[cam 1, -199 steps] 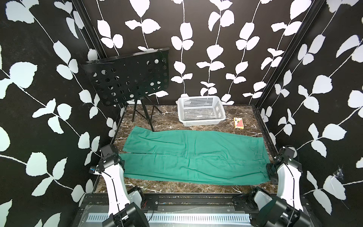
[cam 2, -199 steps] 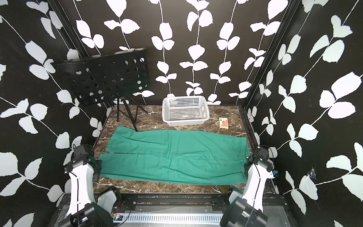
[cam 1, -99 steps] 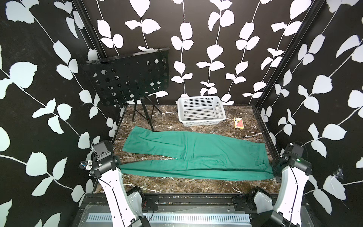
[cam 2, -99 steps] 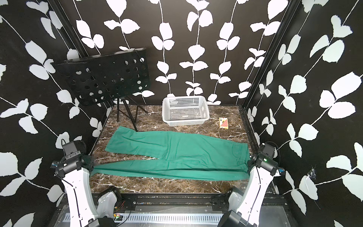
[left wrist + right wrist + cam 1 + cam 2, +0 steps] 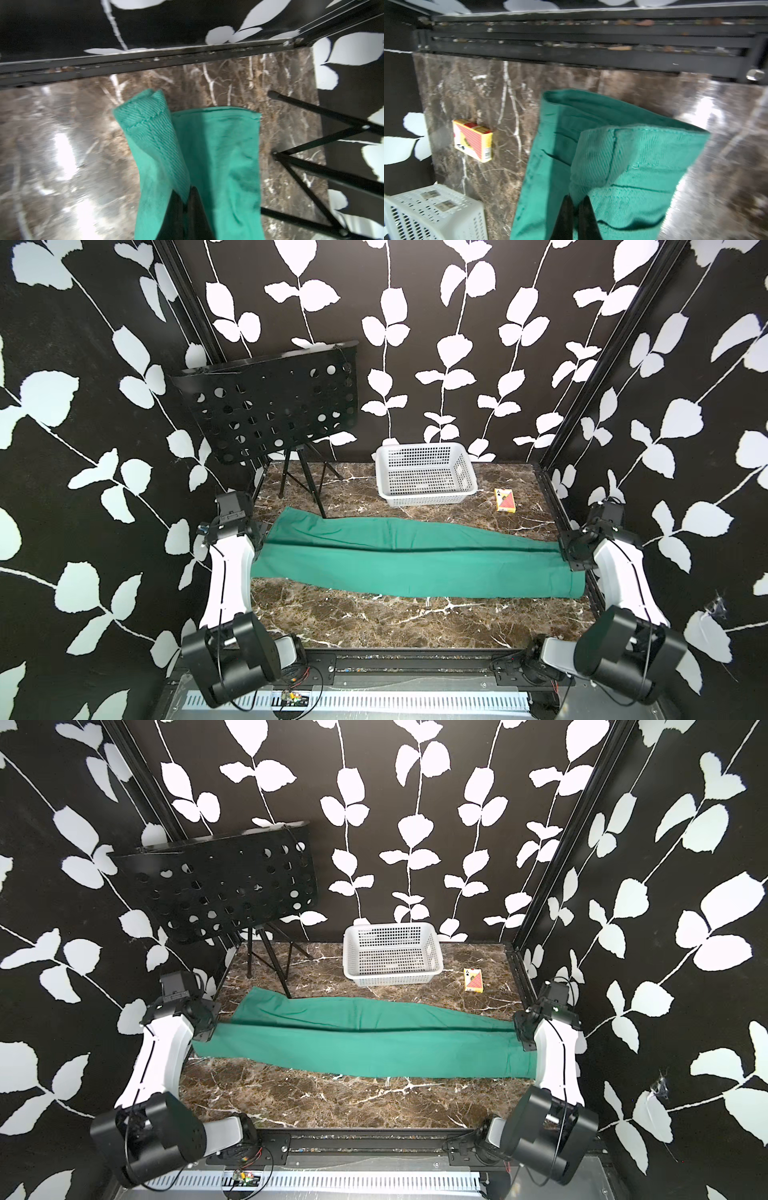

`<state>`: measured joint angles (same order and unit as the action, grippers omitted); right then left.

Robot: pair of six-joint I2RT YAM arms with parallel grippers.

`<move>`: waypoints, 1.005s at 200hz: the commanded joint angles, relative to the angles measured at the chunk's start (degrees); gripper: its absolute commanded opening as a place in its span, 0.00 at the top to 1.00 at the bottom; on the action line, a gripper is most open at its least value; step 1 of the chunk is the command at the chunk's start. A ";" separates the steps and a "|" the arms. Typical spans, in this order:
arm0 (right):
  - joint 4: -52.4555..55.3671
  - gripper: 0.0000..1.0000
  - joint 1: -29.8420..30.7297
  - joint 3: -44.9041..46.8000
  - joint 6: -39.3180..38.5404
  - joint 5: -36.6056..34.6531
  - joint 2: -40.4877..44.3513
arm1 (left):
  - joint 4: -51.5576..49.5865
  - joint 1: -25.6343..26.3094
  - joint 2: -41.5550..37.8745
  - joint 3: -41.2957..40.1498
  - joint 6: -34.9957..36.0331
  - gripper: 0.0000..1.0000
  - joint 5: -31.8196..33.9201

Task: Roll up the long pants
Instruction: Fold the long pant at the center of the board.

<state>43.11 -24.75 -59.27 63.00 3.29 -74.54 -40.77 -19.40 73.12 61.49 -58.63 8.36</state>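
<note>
Marble table (image 5: 374, 626): long pants (image 5: 415, 572) stretched across middle, near half overlapping far half. White basket (image 5: 426, 498) behind, apart. Left gripper (image 5: 187, 199) clamped on hem end. Right gripper (image 5: 576, 200) clamped on waist end. Card box (image 5: 505, 501) near basket.

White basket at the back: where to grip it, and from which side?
Pinch the near long wall of the white basket at mid-length, coming down from above, one jaw inside, one outside. It stands upright, open top up and empty, so that thin wall is free on both faces; a low frontal approach would likely drag across the long pants lying between.
</note>
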 commanded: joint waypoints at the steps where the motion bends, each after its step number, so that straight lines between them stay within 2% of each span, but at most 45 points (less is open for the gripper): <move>1: -6.96 1.00 1.39 -5.05 0.98 -1.54 -4.15 | 5.40 0.41 2.86 4.00 -0.73 1.00 2.60; 115: -14.22 1.00 5.50 -18.06 0.55 -2.13 -26.95 | 7.94 4.83 24.62 18.41 0.14 1.00 4.16; 160: -16.16 1.00 6.61 -21.80 -0.23 -3.01 -32.34 | 9.05 5.60 29.68 21.72 -0.34 1.00 4.10; 201: -18.09 1.00 7.00 -23.82 -0.69 -3.58 -35.12 | 11.85 5.82 30.99 20.74 -0.87 1.00 4.65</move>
<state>29.30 -17.19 -79.64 63.24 4.27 -108.36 -33.26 -13.08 104.53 81.41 -59.05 8.84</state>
